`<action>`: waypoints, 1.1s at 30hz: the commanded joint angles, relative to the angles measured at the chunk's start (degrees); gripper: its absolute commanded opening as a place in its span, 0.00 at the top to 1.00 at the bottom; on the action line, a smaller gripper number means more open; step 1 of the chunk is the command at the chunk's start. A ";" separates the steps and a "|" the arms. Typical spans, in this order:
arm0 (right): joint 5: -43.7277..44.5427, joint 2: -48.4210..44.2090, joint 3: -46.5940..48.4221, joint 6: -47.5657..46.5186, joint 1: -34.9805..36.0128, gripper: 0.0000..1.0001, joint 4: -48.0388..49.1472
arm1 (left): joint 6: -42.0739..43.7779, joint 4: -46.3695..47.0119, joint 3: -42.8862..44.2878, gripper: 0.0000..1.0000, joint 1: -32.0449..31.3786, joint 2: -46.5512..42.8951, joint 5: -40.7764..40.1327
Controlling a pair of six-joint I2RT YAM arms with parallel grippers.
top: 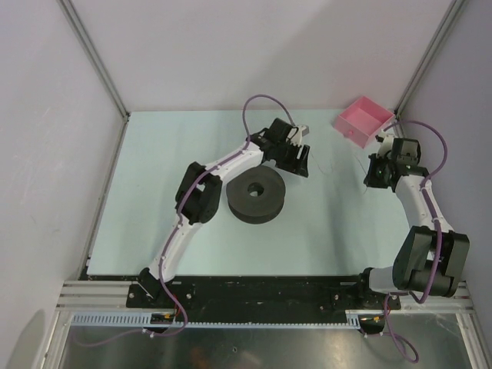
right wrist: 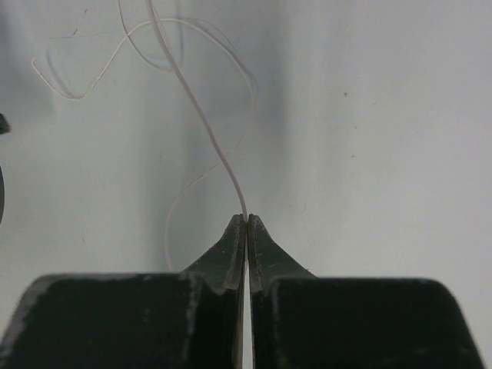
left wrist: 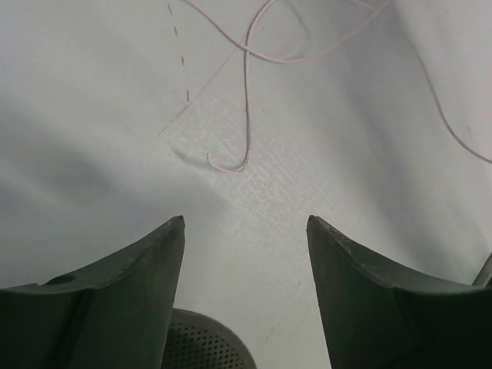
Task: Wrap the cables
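The cable shows as a hair-thin whitish wire [left wrist: 246, 108] lying in loose loops on the pale table; its hooked free end rests a short way ahead of my left gripper [left wrist: 246, 219]. That gripper is open, with only bare table between its fingers. In the top view it [top: 301, 160] hovers just behind the dark grey spool [top: 256, 195]. My right gripper [right wrist: 246, 217] is shut on the wire [right wrist: 206, 123], which rises from its tips and curls away to the left. It [top: 374, 175] sits at the right side of the table.
A pink open box [top: 361, 121] stands at the back right corner, close behind the right gripper. Grey walls enclose the table on three sides. Purple hoses loop along both arms.
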 commanded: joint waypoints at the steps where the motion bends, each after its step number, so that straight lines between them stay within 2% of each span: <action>1: -0.89 -2.62 -0.40 -2.83 -0.25 1.00 -0.16 | -8.71 1.20 4.21 0.31 -1.97 1.38 -5.13; 13: -1.17 -2.77 -0.82 -4.47 -0.25 1.00 -1.23 | -11.10 3.13 7.49 0.40 -2.96 7.12 -5.99; 21: -1.27 -3.35 -0.78 -5.56 -0.25 1.00 -1.75 | -12.73 3.82 7.51 0.38 -2.75 8.99 -7.83; 25: -1.45 -3.45 -0.79 -5.85 -0.25 1.00 -2.70 | -13.90 6.24 8.62 0.37 -2.73 10.41 -5.55; 29: -1.44 -3.30 -0.78 -6.13 -0.25 1.00 -3.05 | -14.92 9.13 8.98 0.46 -2.75 12.00 -2.06; 33: -1.17 -3.04 -0.78 -6.21 -0.25 1.00 -3.08 | -15.77 10.50 8.29 0.67 -2.58 12.50 -0.48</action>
